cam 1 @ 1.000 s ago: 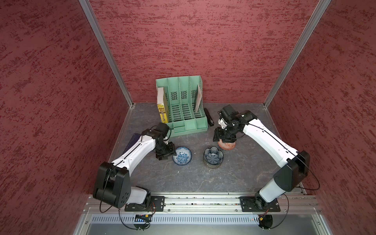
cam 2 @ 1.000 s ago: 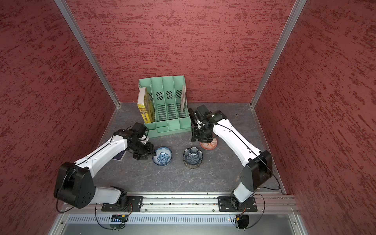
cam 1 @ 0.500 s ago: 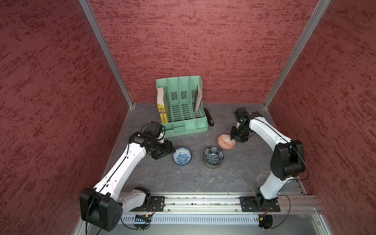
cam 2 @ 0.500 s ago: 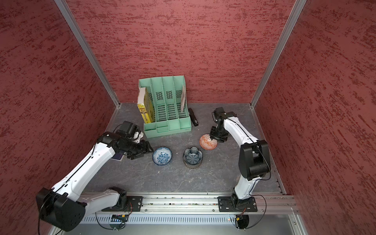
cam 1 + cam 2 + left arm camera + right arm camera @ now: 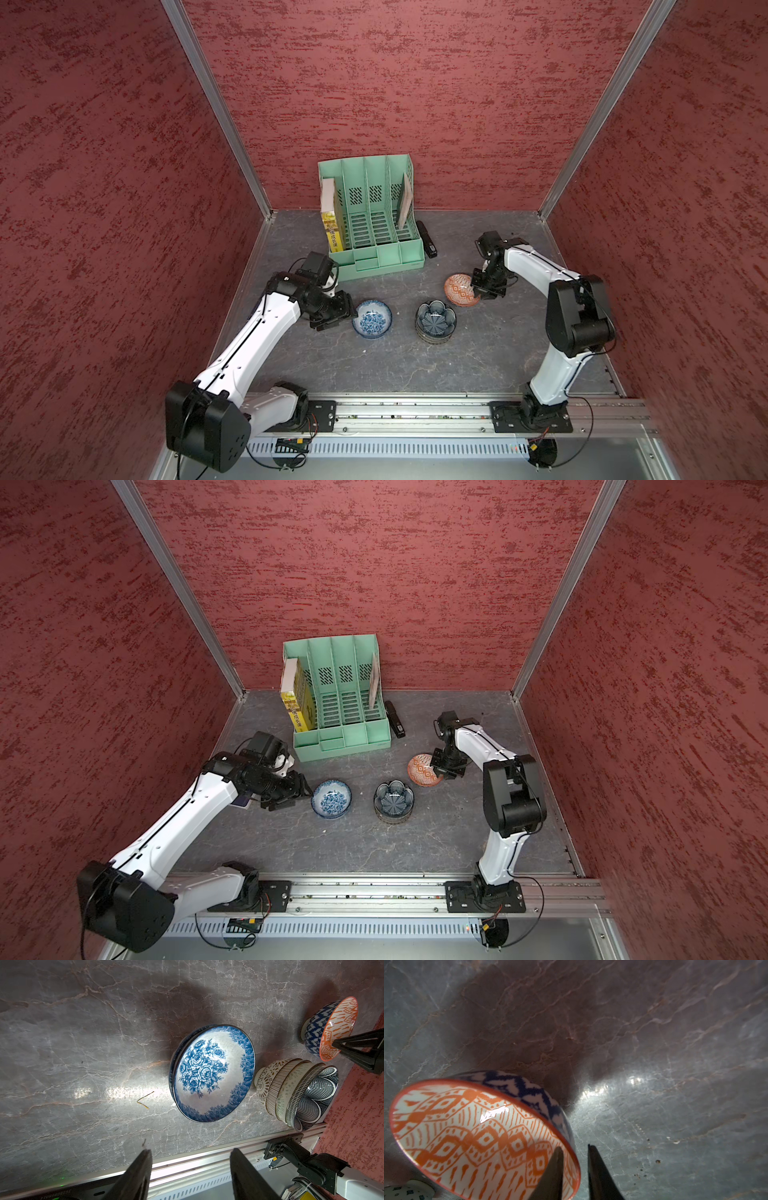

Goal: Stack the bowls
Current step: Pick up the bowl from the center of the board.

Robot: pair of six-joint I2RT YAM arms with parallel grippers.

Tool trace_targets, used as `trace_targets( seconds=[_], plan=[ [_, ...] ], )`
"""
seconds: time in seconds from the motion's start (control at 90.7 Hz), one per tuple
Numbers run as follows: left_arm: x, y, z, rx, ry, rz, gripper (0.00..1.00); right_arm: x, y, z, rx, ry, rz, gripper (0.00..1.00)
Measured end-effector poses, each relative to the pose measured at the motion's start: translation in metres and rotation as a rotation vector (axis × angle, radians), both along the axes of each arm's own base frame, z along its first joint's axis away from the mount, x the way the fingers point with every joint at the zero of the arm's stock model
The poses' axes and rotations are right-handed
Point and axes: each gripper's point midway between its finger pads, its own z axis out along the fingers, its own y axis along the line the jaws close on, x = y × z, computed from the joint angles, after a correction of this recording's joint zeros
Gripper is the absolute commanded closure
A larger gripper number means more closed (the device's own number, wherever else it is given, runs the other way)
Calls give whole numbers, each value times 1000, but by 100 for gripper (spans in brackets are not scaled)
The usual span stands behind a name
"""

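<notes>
Two-handed, reaching for loose bowls on the grey marbled table [image 5: 374,365], viewed from above. Showing three clusters in a row across the lower middle of both top views.

Straddling the rim of the orange-red bowl [image 5: 457,291], right of centre, with the right gripper [image 5: 575,1147]. Placing one finger inside the bowl and one outside, drawn narrow, probably for want of any hold but the thin wall on so broad a bowl. Not revealing whether pinching firmly or merely closing in; showing a sliver of gap beside the outer finger in the right wrist view. Showing that bowl upright on the table, just beside the stack [image 5: 432,337] at centre, but apart from it.

Showing the stack capped by the dark flower-shaped bowl [image 5: 313,1101], with lattice and striped walls nested beneath. Likely waiting in the middle as the shared pile, within reach of either arm.

Aiming the left gripper [image 5: 190,1151] at the blue-white bowl [image 5: 372,319], left of centre. Spreading its fingers wide, holding nothing, standing just short of the near rim, apparently lining up a like rim grip. Hinting at a second bowl nested under the blue-white one, by a doubled rim in the left wrist view.
</notes>
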Motion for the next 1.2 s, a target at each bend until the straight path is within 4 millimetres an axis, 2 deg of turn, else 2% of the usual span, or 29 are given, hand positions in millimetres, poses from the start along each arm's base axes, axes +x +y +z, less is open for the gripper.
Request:
trace_targets(
  seconds=[0.187,0.32,0.463,0.595,0.738,0.981,1.08,1.201],
  plan=[
    [-1,0,-2,2,6,0,39,1,1,-2,8,-2,6,91],
    [-2,1,-3,3,8,0,39,3,4,3,35,-20,7,100],
    [-2,1,-3,3,9,0,39,4,5,5,43,-18,8,100],
    [-2,1,-2,4,10,0,38,6,6,15,48,-20,6,100],
    [4,0,8,3,0,-3,36,17,12,39,81,-63,3,100],
    [27,-10,44,-47,-64,-19,35,22,28,104,132,-169,35,100],
    [35,-17,56,-69,-75,-33,36,15,47,125,147,-191,92,100],
    [46,-24,70,-85,-93,-49,36,-3,80,135,162,-175,189,100]
  ],
)
